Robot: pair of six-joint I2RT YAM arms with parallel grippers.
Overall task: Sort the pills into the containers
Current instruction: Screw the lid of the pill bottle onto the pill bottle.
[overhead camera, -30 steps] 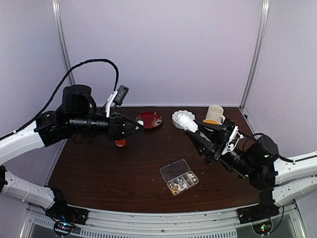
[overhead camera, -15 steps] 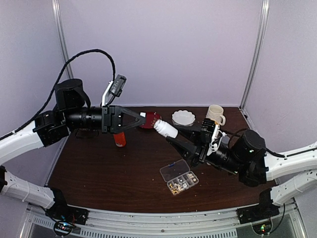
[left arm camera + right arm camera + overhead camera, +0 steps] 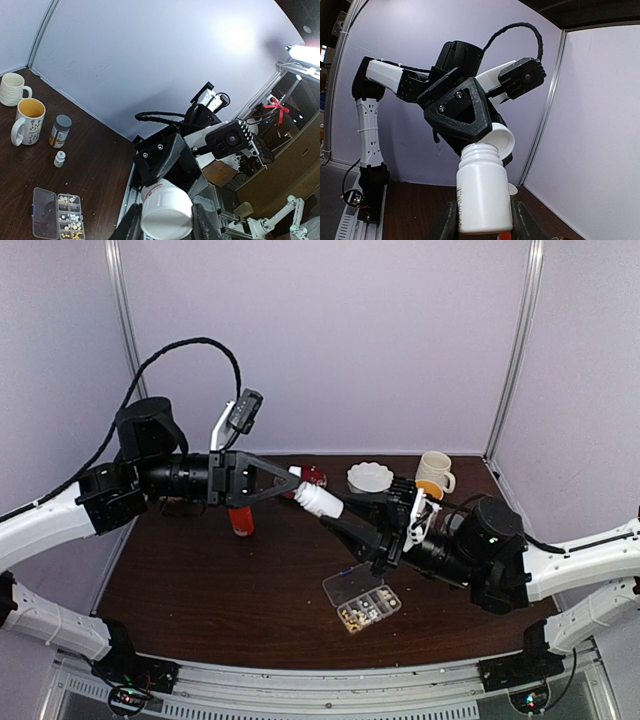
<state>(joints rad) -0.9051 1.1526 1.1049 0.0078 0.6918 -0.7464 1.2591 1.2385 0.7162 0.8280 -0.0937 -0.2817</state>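
My right gripper (image 3: 338, 514) (image 3: 483, 216) is shut on a white bottle (image 3: 318, 501) (image 3: 483, 196), held above the table with its threaded neck bare. My left gripper (image 3: 297, 483) (image 3: 166, 220) is shut on the bottle's white cap (image 3: 166, 215) (image 3: 502, 142), which sits tilted just beside the neck. The containers are the compartments of a clear organiser box (image 3: 362, 597) (image 3: 57, 214) lying open on the table below the right arm. Pills (image 3: 368, 611) (image 3: 70, 218), white and tan, fill its compartments on one side.
An orange bottle (image 3: 241, 523) stands under the left arm. A red plate (image 3: 315, 475), a white dish (image 3: 370, 477) and two mugs (image 3: 434, 471) line the back. A grey-capped amber bottle (image 3: 61, 131) and a small vial (image 3: 59, 158) stand near the mugs.
My right arm has carried the white bottle left to meet the left gripper. The left gripper has lifted and shifted slightly right.
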